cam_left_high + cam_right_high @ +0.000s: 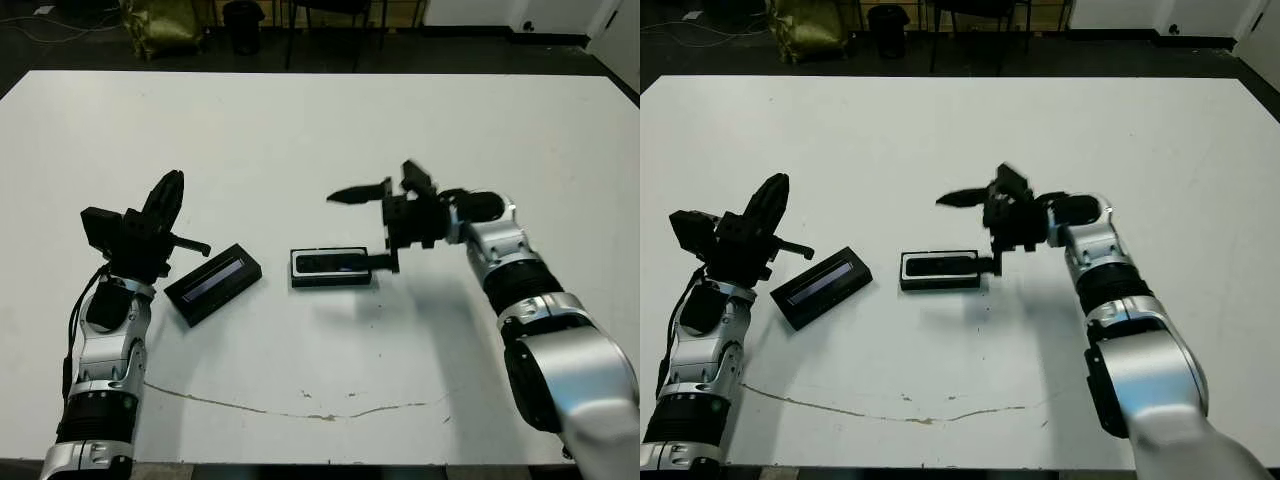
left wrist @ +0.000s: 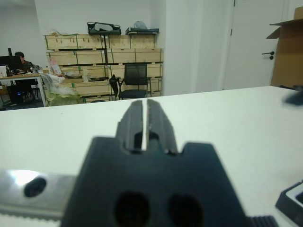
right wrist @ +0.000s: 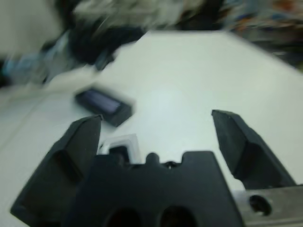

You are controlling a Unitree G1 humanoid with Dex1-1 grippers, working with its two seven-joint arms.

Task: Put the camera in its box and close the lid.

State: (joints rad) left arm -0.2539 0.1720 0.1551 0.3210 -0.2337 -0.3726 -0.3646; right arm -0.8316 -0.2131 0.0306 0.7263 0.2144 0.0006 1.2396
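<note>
Your right gripper (image 1: 378, 228) hangs spread wide over the box (image 1: 332, 268), camera (image 1: 333, 263) inside; its wrist view is blurred. Left gripper (image 2: 144, 124) is pinched together, empty, beside the lid (image 1: 213, 283).

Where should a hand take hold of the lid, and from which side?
Grip the lid across its two long edges near the middle, coming from above. It lies flat and thin on the table, skewed, with clear space around it. The left hand is nearest and would probably need to align with that skew.
</note>
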